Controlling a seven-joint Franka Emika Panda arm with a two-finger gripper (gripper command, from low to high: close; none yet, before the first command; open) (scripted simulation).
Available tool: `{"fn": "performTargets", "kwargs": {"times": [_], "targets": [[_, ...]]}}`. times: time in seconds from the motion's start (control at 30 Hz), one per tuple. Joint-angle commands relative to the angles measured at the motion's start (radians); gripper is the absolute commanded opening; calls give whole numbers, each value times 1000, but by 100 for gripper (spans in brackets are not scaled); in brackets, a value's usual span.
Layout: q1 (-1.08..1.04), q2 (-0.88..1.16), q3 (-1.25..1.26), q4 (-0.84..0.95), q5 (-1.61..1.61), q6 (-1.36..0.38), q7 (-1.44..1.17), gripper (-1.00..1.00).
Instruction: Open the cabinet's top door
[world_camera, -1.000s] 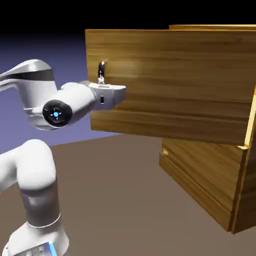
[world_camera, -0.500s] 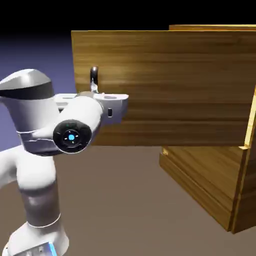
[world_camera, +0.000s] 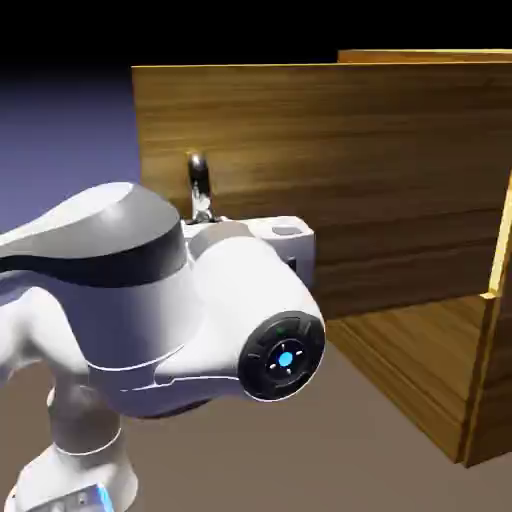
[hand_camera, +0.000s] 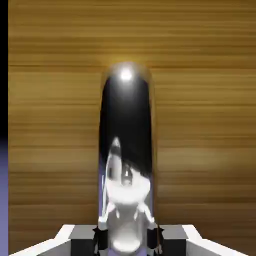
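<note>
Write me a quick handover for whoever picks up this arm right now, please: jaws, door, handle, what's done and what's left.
Gripper: jaws closed on the handle, one finger tip on each side of its lower end.
Top door: standing open, swung out from the cabinet, its hinge side toward the exterior view's right.
Done: handle gripped, door pulled well away from the cabinet front.
Left: perhaps nothing more than a wider swing if you want it, then letting go and backing off. The arm sits close in front of the door, so I'd move gently.
</note>
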Motion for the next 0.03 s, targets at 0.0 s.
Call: {"fn": "performTargets", "kwargs": {"times": [0.0], "targets": [[16,1,-6,20,-4,-13,3,-100]]}}
